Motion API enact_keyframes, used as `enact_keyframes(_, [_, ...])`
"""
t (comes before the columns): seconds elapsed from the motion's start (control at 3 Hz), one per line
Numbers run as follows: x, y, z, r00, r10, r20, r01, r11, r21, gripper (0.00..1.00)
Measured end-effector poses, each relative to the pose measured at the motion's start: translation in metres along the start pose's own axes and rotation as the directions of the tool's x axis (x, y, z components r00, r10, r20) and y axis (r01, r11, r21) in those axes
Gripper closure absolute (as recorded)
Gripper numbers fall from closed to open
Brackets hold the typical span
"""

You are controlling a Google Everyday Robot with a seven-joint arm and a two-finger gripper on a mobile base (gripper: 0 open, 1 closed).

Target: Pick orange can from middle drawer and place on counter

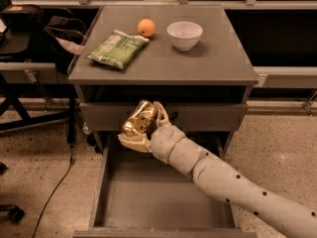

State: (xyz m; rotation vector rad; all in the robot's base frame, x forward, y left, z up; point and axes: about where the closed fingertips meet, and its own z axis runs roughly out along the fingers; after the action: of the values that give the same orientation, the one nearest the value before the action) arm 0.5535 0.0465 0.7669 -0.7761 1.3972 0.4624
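My gripper (146, 125) is shut on the orange can (137, 119), a shiny golden-orange dented drink can. It holds the can tilted in the air above the open middle drawer (163, 192), in front of the closed drawer front above it. The can is below the level of the counter (208, 61), the flat grey top of the cabinet. My white arm (233, 187) reaches in from the lower right over the drawer.
On the counter lie a green snack bag (118, 48), a round orange fruit (146, 27) and a white bowl (184, 34). Chairs and a dark bag (59, 31) stand at the left. A black cable (54, 192) runs over the floor.
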Motion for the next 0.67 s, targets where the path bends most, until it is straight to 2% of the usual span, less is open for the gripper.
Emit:
enact_keyframes(0.33, [-0.046, 0.001, -0.002, 0.995, -0.029, 0.091, 0.03, 0.9995, -0.006, 1.0])
enact_keyframes(0.67, [-0.083, 0.005, -0.004, 0.99, -0.042, 0.136, 0.045, 0.9987, -0.023, 1.0])
